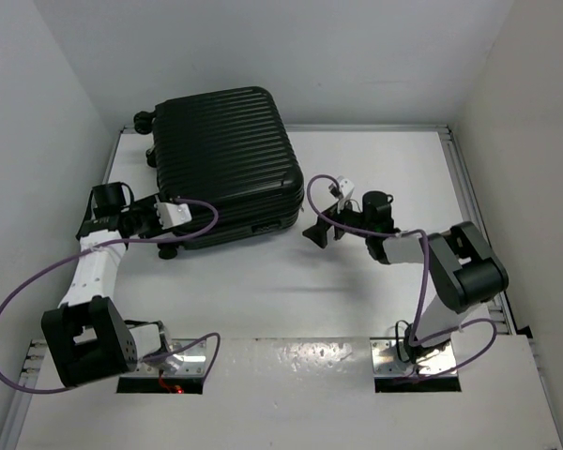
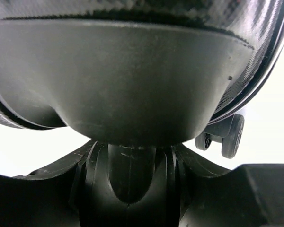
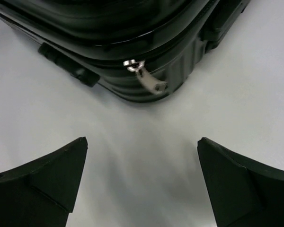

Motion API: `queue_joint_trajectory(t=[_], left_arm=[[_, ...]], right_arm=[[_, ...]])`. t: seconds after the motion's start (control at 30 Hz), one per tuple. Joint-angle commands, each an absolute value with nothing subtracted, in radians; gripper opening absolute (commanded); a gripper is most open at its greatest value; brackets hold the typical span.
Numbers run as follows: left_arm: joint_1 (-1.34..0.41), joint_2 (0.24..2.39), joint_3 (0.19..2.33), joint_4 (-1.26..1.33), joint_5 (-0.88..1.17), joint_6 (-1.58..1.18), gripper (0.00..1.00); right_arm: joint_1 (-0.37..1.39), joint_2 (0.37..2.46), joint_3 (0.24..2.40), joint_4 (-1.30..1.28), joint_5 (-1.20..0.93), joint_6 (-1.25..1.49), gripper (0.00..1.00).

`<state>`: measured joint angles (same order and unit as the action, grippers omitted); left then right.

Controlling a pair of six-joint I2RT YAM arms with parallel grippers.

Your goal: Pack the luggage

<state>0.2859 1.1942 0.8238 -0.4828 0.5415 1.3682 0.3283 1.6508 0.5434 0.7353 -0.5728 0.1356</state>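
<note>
My right gripper is spread wide with nothing in it, pointed straight at the near right corner of the luggage. On its wrist cam both fingers sit at the bottom corners of the view, well apart, with bare white table between them and the case. A little silver zipper pull hangs off the zip line on that corner, sticking out toward me.

Left gripper is the awkward one. It's right up against the near left corner of the case, so the wrist cam is basically all black plastic. A rounded wheel housing fills the top, and a wheel sits down in the gap between my two fingers. They're actually squeezing it, though it's all dark on dark. Another wheel shows off to the right.

The luggage itself is zipped closed and lying flat, ribbed shell up, on the far left part of the table, with its wheel end toward the left.
</note>
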Motion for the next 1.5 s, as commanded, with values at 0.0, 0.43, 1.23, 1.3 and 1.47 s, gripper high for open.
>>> queue_joint_trajectory(t=[0.0, 0.43, 1.23, 1.3, 1.47], left_arm=[[0.334, 1.238, 0.798, -0.604, 0.451, 1.379, 0.00], [0.334, 1.247, 0.788, -0.604, 0.442, 1.361, 0.00], [0.353, 1.362, 0.818, -0.444, 0.368, 1.281, 0.00], [0.353, 1.385, 0.833, -0.388, 0.331, 1.232, 0.00], [0.353, 1.469, 0.906, -0.351, 0.259, 1.089, 0.00]], right_arm=[[0.316, 1.704, 0.627, 0.842, -0.595, 0.106, 0.95], [0.339, 1.891, 0.850, 0.919, -0.715, 0.156, 0.51], [0.339, 2.112, 1.084, 1.028, -0.356, -0.029, 0.00], [0.341, 2.158, 1.145, 1.026, -0.336, -0.035, 0.00], [0.327, 2.259, 1.256, 1.034, -0.313, -0.029, 0.00]])
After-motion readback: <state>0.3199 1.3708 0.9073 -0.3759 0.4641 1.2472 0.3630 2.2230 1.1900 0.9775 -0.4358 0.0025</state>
